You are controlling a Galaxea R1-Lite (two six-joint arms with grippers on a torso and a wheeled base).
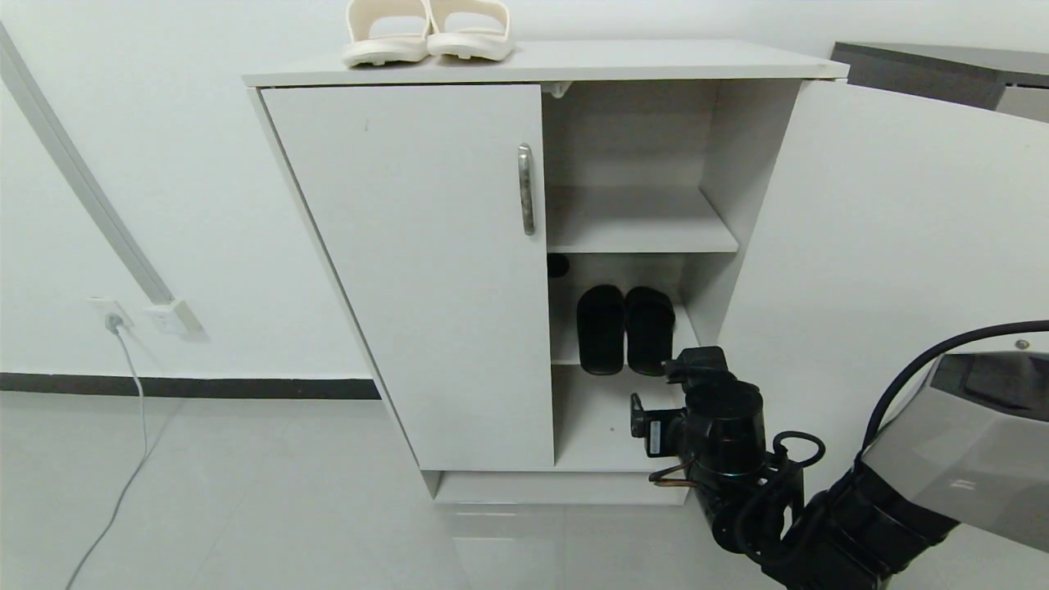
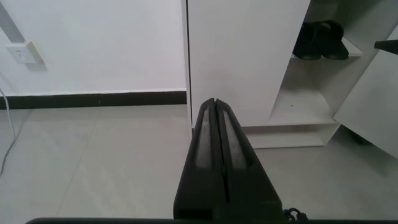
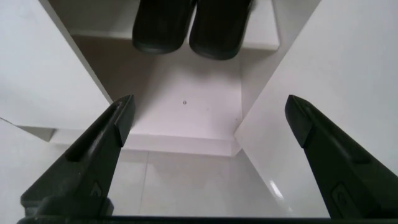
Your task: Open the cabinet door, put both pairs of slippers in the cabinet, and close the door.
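The left end effector [image 2: 214,106] hangs low over the tiled floor [image 2: 93,162], well short of the cabinet [image 1: 656,59], its two fingers pressed together with nothing between them. The right end effector [image 3: 209,107] sits just in front of the cabinet's open right half, near the bottom compartment and beside the swung-out right door [image 1: 885,246], fingers spread wide and empty. Past it a pair of black slippers [image 1: 625,329] lies side by side on the lower shelf, the left door [image 1: 410,270] is shut, and a pair of cream slippers [image 1: 428,37] rests on the cabinet's top.
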